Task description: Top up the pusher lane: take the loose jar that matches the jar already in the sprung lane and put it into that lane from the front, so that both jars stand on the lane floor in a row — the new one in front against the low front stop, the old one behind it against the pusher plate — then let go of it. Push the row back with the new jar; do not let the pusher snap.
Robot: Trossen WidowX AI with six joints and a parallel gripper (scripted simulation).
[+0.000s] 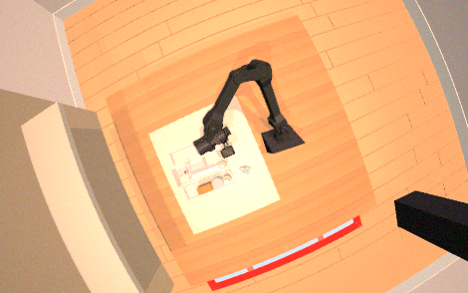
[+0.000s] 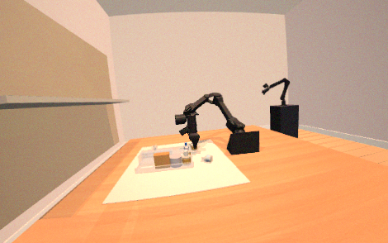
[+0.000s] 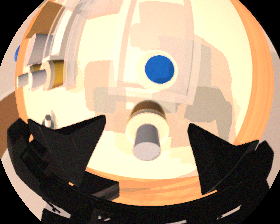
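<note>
A loose jar with a brown body, a pale shoulder and a grey top (image 3: 147,135) stands between the two fingers of my gripper (image 3: 148,123) (image 2: 196,147), with space on both sides. The gripper is open and points down over it. In the wrist view a similar jar with an amber body (image 3: 56,73) stands at the front of the clear-walled middle lane at the left; it also shows in the top view (image 1: 223,164). The pusher plate behind it cannot be made out. My arm hides the loose jar's surroundings in the top view.
A blue-capped bottle (image 3: 159,69) (image 2: 186,145) stands just beyond the loose jar. The near side lane holds an orange-brown box (image 1: 205,187) (image 2: 162,159), a grey cylinder (image 2: 176,160) and another amber jar (image 2: 186,159). A small pale object (image 2: 207,158) (image 1: 245,169) lies on the mat (image 2: 177,182).
</note>
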